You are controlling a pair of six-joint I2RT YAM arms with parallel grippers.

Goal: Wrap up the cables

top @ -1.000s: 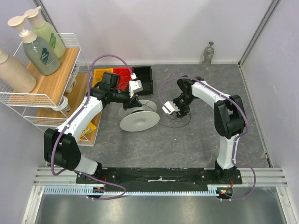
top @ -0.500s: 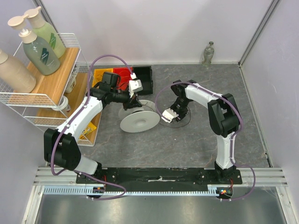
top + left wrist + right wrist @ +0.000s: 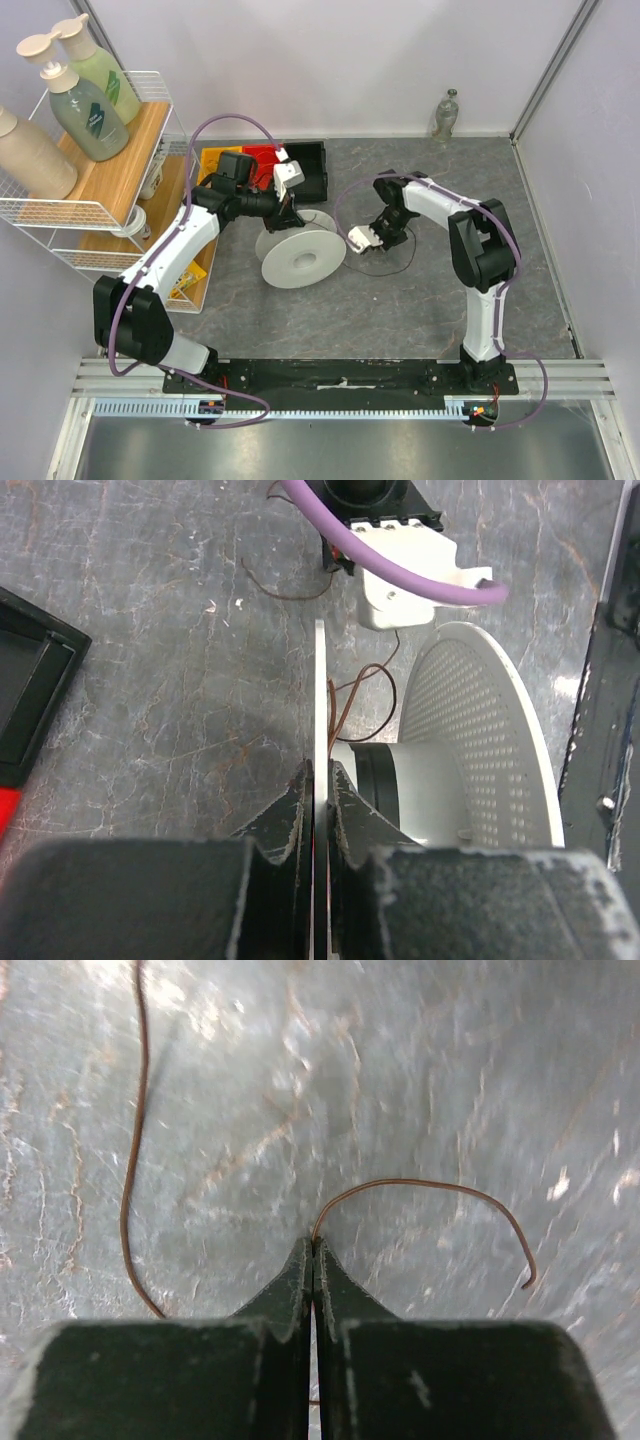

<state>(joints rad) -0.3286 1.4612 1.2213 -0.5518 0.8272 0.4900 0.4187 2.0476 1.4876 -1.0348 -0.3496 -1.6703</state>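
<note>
Left jaws clamped on the white spool (image 3: pixel 300 258), right jaws pinched on the cable (image 3: pixel 430 1184).

In the left wrist view the left jaws are pressed together on the thin edge of one spool flange, with the grey hub and the perforated second flange just to the right of them. In the right wrist view the right jaws are closed on the thin dark cable at centre frame. From there it arcs up and over to a loose end at the right, and another strand runs down the left side. The cable lies on the grey desk (image 3: pixel 400 320) just right of the spool at centre frame, and one strand seems to reach the hub. A black tray (image 3: pixel 310 165) sits above the spool.
</note>
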